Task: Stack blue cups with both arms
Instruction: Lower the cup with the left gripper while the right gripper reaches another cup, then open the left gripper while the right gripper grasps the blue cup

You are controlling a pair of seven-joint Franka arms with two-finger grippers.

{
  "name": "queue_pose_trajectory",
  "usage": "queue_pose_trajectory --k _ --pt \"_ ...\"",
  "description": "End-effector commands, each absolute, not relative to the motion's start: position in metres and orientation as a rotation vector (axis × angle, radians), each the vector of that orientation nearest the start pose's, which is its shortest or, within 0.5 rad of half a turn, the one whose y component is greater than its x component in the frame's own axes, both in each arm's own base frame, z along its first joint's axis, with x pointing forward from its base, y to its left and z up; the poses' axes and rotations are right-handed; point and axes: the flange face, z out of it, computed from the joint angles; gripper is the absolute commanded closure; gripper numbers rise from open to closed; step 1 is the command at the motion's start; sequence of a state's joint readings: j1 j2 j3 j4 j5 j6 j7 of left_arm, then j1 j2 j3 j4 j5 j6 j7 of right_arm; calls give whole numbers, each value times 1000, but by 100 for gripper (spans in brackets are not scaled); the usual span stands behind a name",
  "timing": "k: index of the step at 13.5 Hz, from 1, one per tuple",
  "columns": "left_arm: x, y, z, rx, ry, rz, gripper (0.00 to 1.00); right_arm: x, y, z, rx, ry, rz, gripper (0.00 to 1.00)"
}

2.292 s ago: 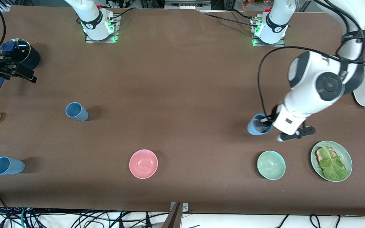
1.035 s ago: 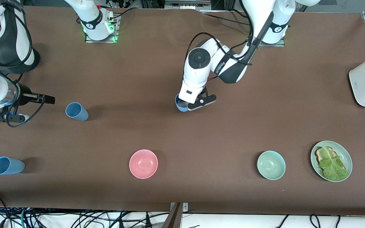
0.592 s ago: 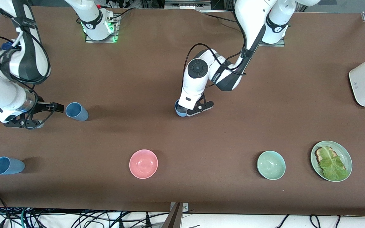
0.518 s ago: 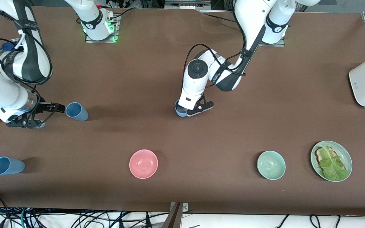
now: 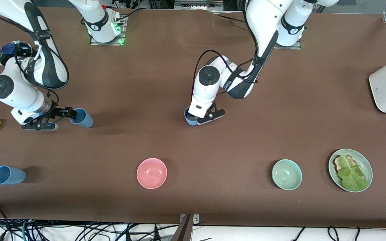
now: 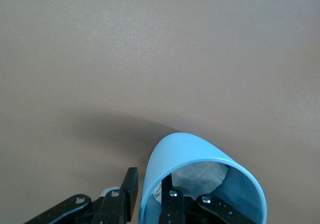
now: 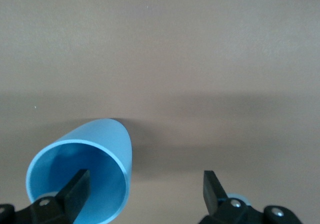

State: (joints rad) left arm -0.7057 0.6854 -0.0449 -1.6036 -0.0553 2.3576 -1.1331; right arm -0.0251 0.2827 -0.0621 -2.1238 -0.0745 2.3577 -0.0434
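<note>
Front view: three upright light-blue cups (image 5: 82, 117).

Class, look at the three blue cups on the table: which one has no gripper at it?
The blue cup nearest the front camera, at the right arm's end. The left gripper straddles the middle cup's rim; the open right gripper is at the third cup.

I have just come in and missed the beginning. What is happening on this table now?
Two robot arms are collecting blue cups. The left gripper is at the middle of the table with one finger inside the rim of a cup and one outside. The right gripper, open, is at a second cup toward its own end of the table, one finger over the cup's mouth. A third cup lies untouched, nearer the front camera. Nothing is stacked yet.
</note>
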Motion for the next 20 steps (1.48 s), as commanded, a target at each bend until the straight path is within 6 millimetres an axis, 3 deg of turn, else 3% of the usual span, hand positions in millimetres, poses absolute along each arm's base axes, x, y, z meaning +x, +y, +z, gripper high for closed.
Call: queue_pose_trajectory --k 1,3,6,7,8,10,12,14,15,17,20 --pt "516 -477 253 -3156 -703 -15 73 560 -50 271 -3198 -16 75 0" --pt "517 -470 270 -3133 -700 10 60 559 -50 261 -3197 -17 102 1" --pt "517 -464 300 -3113 -709 29 33 557 -49 254 -3194 -16 126 56" --pt "518 -463 310 -3120 -723 22 26 557 -48 253 -3191 -10 128 84" --pt "522 -457 318 -3115 -745 34 20 557 -48 254 -3184 5 131 100" --pt "526 -446 341 -3105 -769 49 11 558 -45 253 -3154 49 132 100" --pt "539 -416 371 -3080 -814 66 5 561 -39 258 -3152 45 122 100" --pt "548 -381 412 -3090 -796 133 3 572 -11 275 -3141 60 137 100" --pt "553 -359 434 -3110 -770 152 2 579 8 290 -3134 109 183 100" --pt "567 -311 476 -3124 -710 186 2 595 67 335 -3118 213 254 100" --pt "582 -243 524 -3149 -535 233 1 597 170 384 -3114 348 234 100"
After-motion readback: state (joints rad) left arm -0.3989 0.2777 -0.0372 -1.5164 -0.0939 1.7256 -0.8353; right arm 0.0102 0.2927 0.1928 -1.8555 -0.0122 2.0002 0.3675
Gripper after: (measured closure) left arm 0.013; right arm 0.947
